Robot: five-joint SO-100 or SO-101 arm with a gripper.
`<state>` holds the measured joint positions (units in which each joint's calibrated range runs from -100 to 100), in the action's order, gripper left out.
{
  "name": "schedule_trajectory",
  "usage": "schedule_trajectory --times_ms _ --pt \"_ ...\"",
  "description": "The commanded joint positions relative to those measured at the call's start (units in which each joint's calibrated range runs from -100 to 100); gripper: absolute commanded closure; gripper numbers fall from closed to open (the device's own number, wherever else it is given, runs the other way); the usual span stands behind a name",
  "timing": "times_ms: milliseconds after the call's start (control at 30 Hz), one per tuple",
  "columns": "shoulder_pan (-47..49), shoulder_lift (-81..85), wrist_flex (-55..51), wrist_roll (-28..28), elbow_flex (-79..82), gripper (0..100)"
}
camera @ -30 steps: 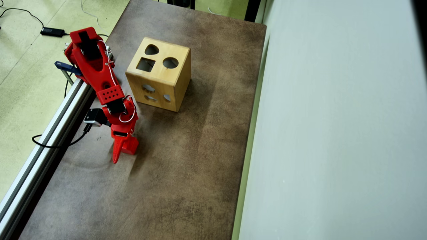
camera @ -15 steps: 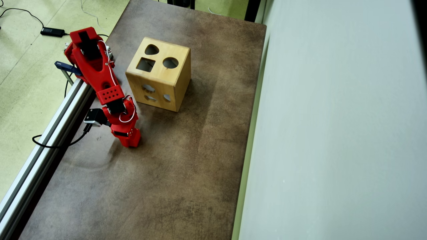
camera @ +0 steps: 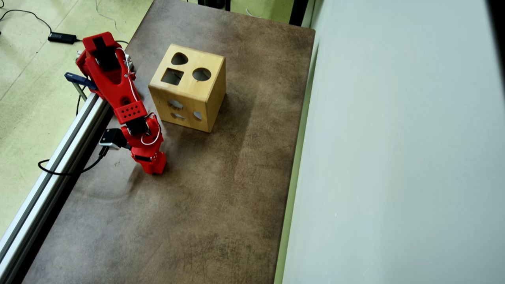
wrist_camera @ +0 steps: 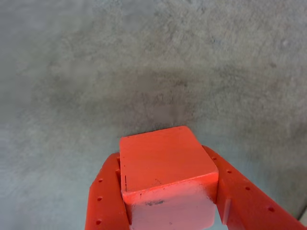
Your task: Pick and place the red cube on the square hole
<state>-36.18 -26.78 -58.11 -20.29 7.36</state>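
I've got the red cube (wrist_camera: 165, 165) clamped between my two fingers (wrist_camera: 103, 196), and the wrist view makes that plain: one finger presses its left face, the other its right, and the block fills the space between them. Its top face is clean and square to the camera, and its near face shows a few dark scuffs. Beyond it there's only mottled grey-brown table (wrist_camera: 153, 62), with a soft shadow just past the far edge of the cube.

From overhead, my gripper (camera: 154, 167) points down at the table (camera: 221, 205) near its left edge as that view shows it, beside the aluminium rail (camera: 51, 177). The cube is hard to tell apart from my own red fingers there; red on red, I can't trace its outline. Whether it touches the tabletop or hangs just above it, I cannot tell from either view.

The wooden box (camera: 188, 87) stands further up the table in the overhead view, up and to the right of my gripper and apart from it. On its top face, the square hole (camera: 172, 76) sits at the left, with the round hole (camera: 201, 74) to its right and the rounded-triangle hole (camera: 179, 58) above it.
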Motion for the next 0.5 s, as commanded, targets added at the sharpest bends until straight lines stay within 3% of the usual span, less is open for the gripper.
schedule_trajectory --times_ms 0,467 --pt "0.6 12.81 -0.63 0.39 -1.28 96" --pt "0.6 49.16 -0.47 1.61 -1.28 96"
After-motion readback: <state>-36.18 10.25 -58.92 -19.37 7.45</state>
